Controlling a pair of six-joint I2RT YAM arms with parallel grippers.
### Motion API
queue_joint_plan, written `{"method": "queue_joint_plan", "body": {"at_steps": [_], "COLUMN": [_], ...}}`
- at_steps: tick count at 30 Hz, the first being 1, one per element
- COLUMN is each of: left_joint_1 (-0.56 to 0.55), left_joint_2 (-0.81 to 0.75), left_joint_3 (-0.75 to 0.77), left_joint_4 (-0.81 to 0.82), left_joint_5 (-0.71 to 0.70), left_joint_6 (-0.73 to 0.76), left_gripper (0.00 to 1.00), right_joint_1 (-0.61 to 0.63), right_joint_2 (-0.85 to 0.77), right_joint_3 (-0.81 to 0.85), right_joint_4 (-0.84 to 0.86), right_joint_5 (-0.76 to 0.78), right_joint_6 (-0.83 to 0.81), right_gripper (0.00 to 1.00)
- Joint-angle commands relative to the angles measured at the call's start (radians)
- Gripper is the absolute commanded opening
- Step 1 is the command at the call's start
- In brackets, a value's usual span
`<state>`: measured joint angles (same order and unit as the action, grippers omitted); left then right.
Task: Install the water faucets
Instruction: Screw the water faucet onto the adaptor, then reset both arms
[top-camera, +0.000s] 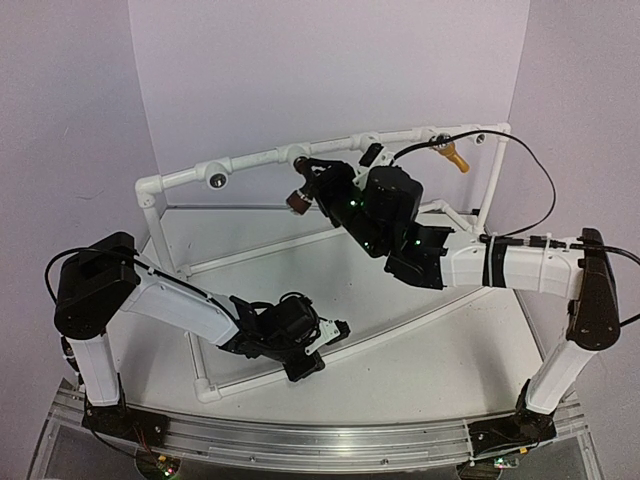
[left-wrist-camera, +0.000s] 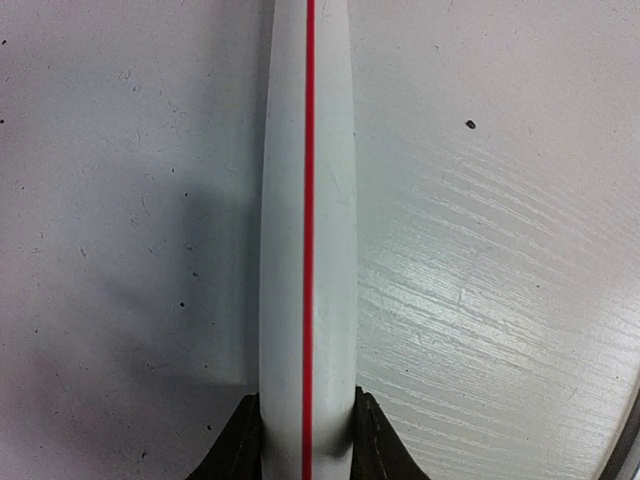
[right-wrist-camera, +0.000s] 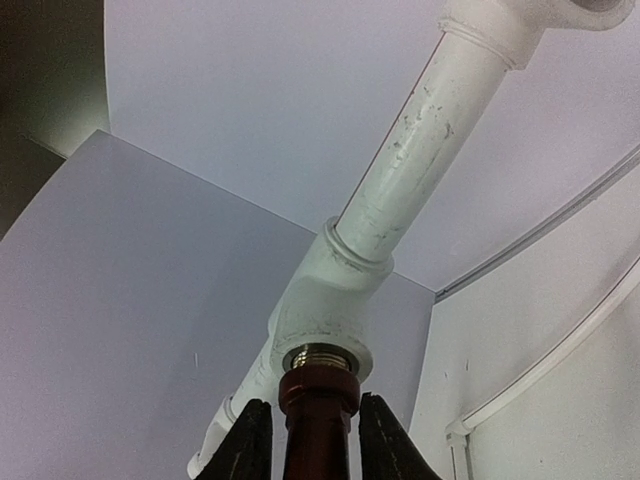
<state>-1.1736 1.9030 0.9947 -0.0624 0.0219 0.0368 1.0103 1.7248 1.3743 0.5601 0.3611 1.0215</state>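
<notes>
The dark reddish-brown faucet (right-wrist-camera: 318, 415) has its silvery thread seated in a white socket (right-wrist-camera: 322, 320) on the frame's top rail. It hangs below that rail in the top view (top-camera: 297, 201). My right gripper (right-wrist-camera: 315, 400) straddles it, with thin gaps showing between its fingers and the faucet body. The yellow-orange faucet (top-camera: 455, 156) sticks out of the rail at the far right. My left gripper (left-wrist-camera: 308, 398) is shut on the low front pipe (left-wrist-camera: 308, 200), white with a red stripe, and shows at the lower centre of the top view (top-camera: 335, 330).
The white pipe frame (top-camera: 150, 190) stands on a white board, with uprights at left and right. An open round socket (top-camera: 215, 178) faces out on the top rail left of the brown faucet. A black cable (top-camera: 530, 165) loops over the frame's right end.
</notes>
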Motion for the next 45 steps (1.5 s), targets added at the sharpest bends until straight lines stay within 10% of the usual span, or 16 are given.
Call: {"method": "queue_joint_plan", "body": {"at_steps": [1, 23, 45], "left_joint_1": [-0.072, -0.071, -0.071], "left_joint_2": [0.133, 0.141, 0.160], "left_joint_3": [-0.010, -0.004, 0.007], "left_joint_4": [0.008, 0.002, -0.005], "left_joint_5": [0.146, 0.148, 0.145], "left_joint_6": [0.040, 0.042, 0.038], "left_gripper": [0.00, 0.00, 0.00], "right_joint_1": [-0.137, -0.027, 0.142], "right_joint_2": [0.054, -0.084, -0.223], "right_joint_3": [0.023, -0.014, -0.026], "right_joint_4": [0.127, -0.083, -0.223], "right_joint_5": [-0.006, 0.135, 0.271], "right_joint_6": [0.267, -0.020, -0.323], "right_gripper": [0.00, 0.87, 0.98]}}
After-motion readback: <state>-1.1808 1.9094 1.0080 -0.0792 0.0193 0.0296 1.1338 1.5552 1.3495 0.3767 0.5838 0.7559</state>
